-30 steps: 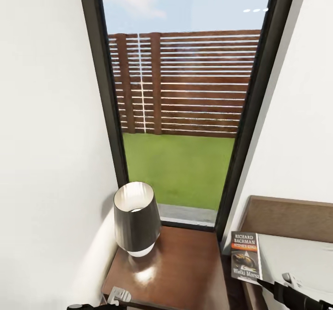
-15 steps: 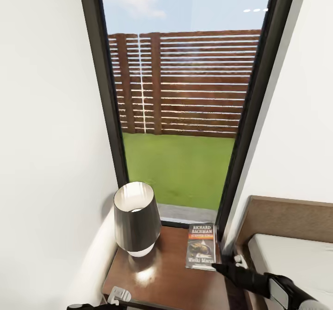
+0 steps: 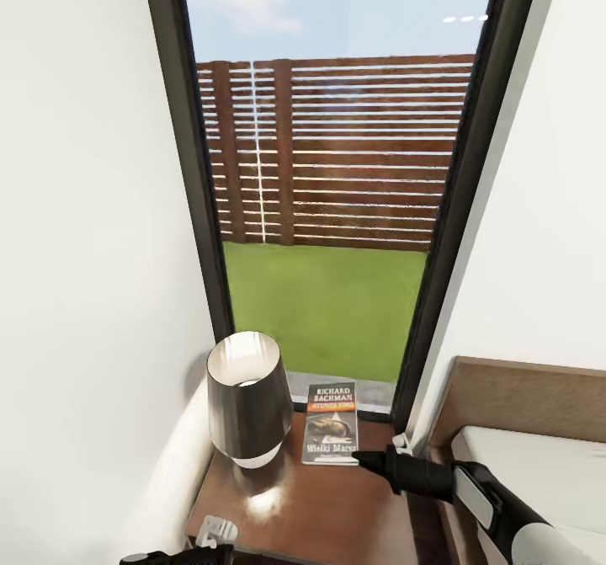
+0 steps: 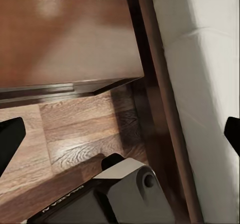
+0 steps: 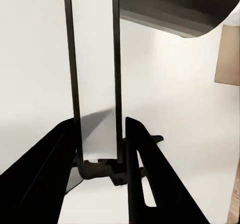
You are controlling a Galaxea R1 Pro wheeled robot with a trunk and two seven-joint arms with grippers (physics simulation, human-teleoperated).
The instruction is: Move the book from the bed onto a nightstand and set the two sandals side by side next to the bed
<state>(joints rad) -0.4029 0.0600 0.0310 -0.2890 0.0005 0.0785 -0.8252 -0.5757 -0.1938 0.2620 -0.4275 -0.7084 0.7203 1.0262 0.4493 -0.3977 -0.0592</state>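
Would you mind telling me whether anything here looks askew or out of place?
Only the book: it stands upright above the nightstand beside the lamp, pinched at its lower edge by the right gripper, not lying flat.

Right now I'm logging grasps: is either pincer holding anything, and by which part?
The right pincer holds the book by its bottom edge, over the nightstand.

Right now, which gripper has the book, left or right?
The right gripper, shut on the book's lower edge, holding it upright over the nightstand beside the lamp. The left gripper is open, holding nothing.
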